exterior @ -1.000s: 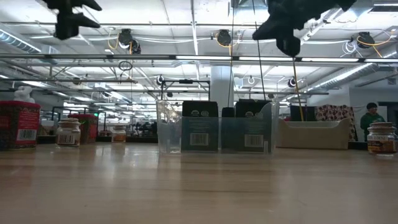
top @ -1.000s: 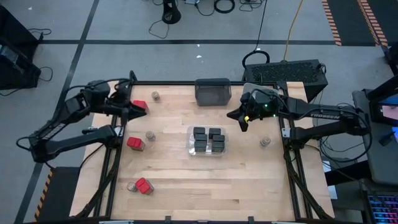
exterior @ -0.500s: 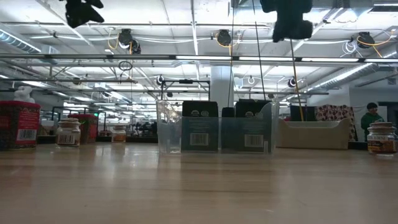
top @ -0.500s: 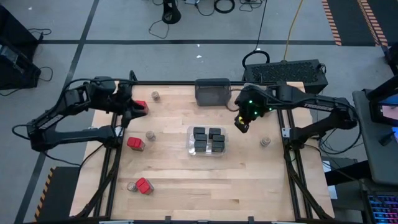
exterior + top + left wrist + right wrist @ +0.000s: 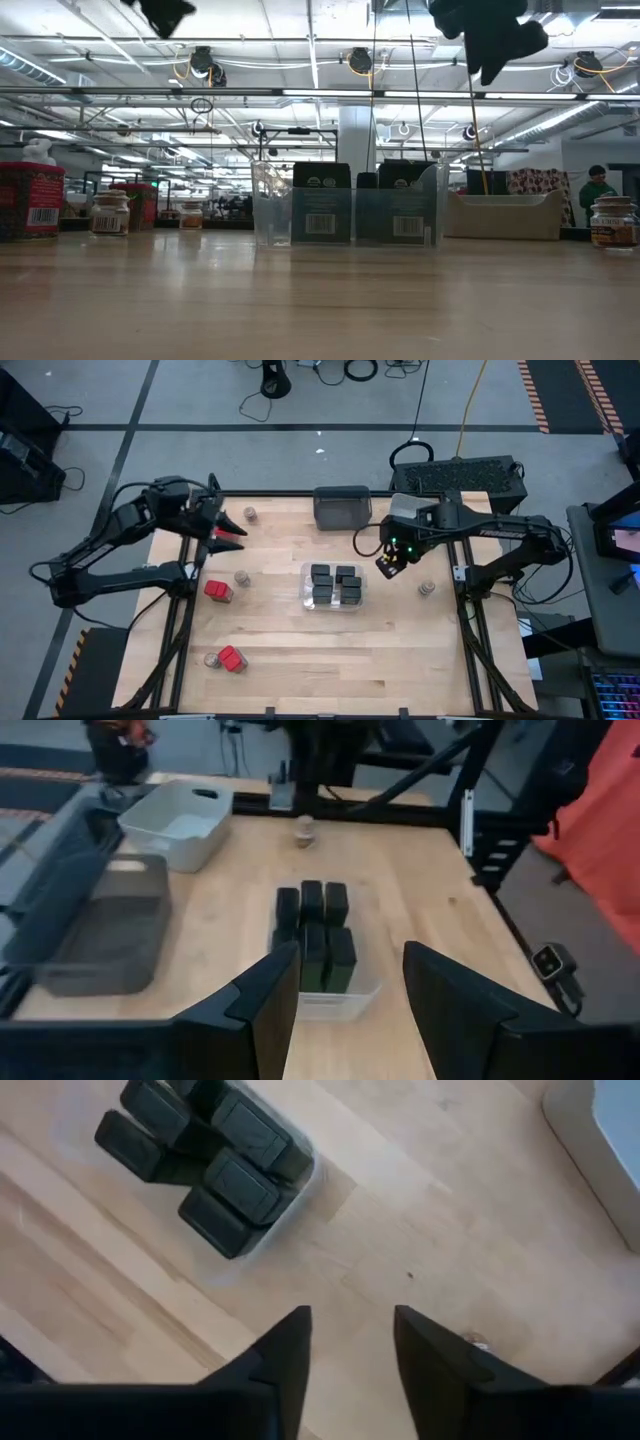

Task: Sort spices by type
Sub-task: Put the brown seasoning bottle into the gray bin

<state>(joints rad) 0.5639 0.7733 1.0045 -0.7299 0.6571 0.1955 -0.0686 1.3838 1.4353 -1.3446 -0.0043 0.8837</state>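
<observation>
From above, the black boxy spices [image 5: 335,584] already fill the clear plastic bin [image 5: 305,570]; red-topped boxes [image 5: 218,590] and tan-lidded round jars [image 5: 241,577] wait loose on the wooden table [image 5: 270,650]. Next probably comes a descent onto one. In the wrist views, the left hand [image 5: 350,995] and right hand [image 5: 352,1342] hover released, empty.

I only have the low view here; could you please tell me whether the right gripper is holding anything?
Observer: No. The right wrist view shows the right gripper open and empty, over bare wood beside the clear bin.
Operator: Thank you. And the left gripper?
Observer: The left gripper is also open and empty. From above it hangs at the far-left corner, over a red-topped box.
Operator: Is anything unsorted outside my view?
Observer: Yes. Another red-topped box and a tan-lidded jar stand side by side near the left edge, well away from the bins.
</observation>
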